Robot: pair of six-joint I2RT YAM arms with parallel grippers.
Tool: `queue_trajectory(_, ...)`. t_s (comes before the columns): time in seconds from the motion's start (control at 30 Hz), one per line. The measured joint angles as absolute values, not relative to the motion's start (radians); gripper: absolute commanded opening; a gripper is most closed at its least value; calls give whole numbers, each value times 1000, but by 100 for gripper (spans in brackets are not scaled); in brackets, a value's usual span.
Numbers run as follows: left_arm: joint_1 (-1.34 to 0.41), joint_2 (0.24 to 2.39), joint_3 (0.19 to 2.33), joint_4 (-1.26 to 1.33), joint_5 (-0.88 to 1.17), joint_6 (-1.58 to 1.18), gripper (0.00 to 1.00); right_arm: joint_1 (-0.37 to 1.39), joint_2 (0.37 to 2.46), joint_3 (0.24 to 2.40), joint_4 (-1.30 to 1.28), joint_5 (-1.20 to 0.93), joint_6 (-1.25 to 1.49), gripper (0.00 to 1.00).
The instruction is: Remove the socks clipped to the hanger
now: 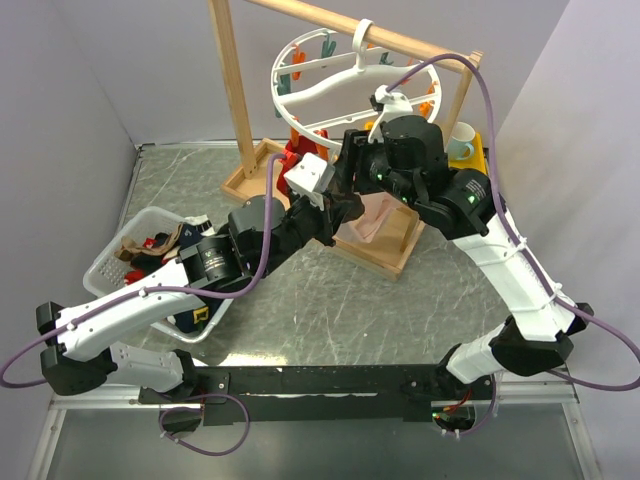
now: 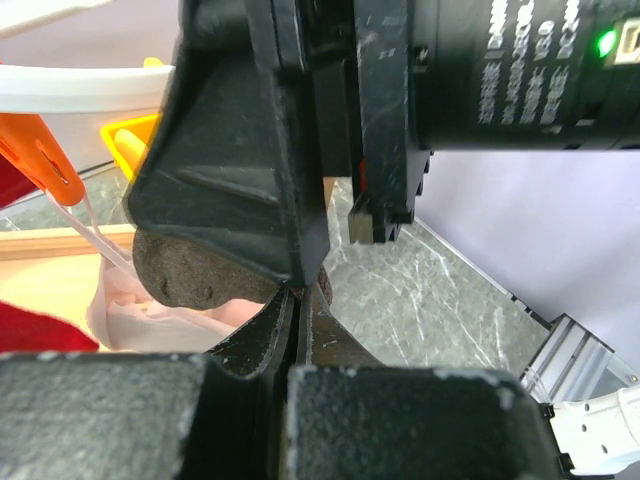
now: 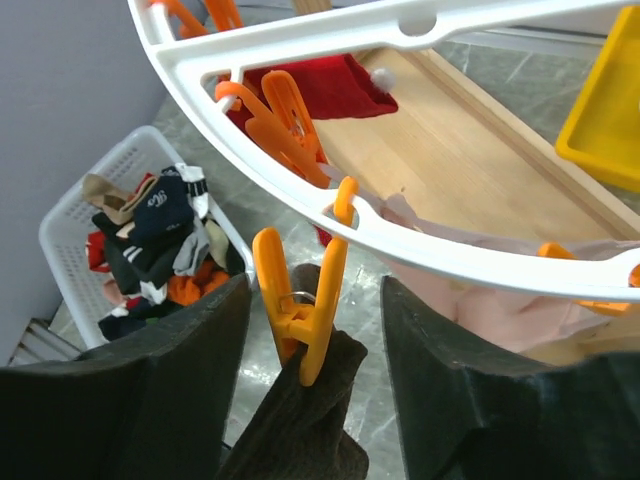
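The white round hanger (image 1: 330, 70) hangs from the wooden rack; its ring also crosses the right wrist view (image 3: 470, 262). An orange clip (image 3: 300, 310) on it grips a dark brown sock (image 3: 300, 420). My right gripper (image 3: 315, 290) is open, one finger on each side of that clip, not touching it. My left gripper (image 2: 300, 290) is just below, shut on the lower end of the dark sock (image 2: 190, 275). A red sock (image 3: 330, 85) and a pale pink sock (image 3: 500, 310) also hang from clips.
A white basket (image 1: 110, 262) with several loose socks (image 3: 150, 240) stands at the left. The wooden rack's base (image 3: 470, 170) lies under the hanger. A yellow container (image 3: 610, 110) and a teal mug (image 1: 460, 140) stand at the back right. The two grippers are close together.
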State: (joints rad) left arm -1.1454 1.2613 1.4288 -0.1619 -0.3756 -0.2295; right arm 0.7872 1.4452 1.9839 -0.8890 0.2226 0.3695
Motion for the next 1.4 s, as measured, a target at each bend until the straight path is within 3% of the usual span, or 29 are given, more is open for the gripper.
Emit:
queue_trajectory(0.17, -1147, 1262, 1429, -162, -383, -226, 1, 796, 1449, 1984, -899, 246, 352, 31)
queue_trajectory(0.33, -1149, 1264, 1429, -167, -379, -226, 1, 796, 1449, 1984, -899, 255, 340, 26)
queue_trajectory(0.53, -1150, 1262, 1413, -221, -336, -255, 1, 796, 1444, 1979, -898, 266, 328, 26)
queue_trajectory(0.93, -1153, 1072, 1140, -415, -262, -448, 1, 796, 1378, 1903, -849, 278, 319, 26)
queue_trajectory(1.1, -1153, 1056, 1147, -526, -351, -488, 1, 790, 1371, 1889, -846, 282, 316, 27)
queue_trajectory(1.23, -1117, 1067, 1190, -674, -475, -503, 1, 785, 1354, 1865, -841, 288, 315, 34)
queue_trajectory(1.4, -943, 1047, 1213, -754, -537, -487, 1, 768, 1309, 1821, -822, 291, 312, 48)
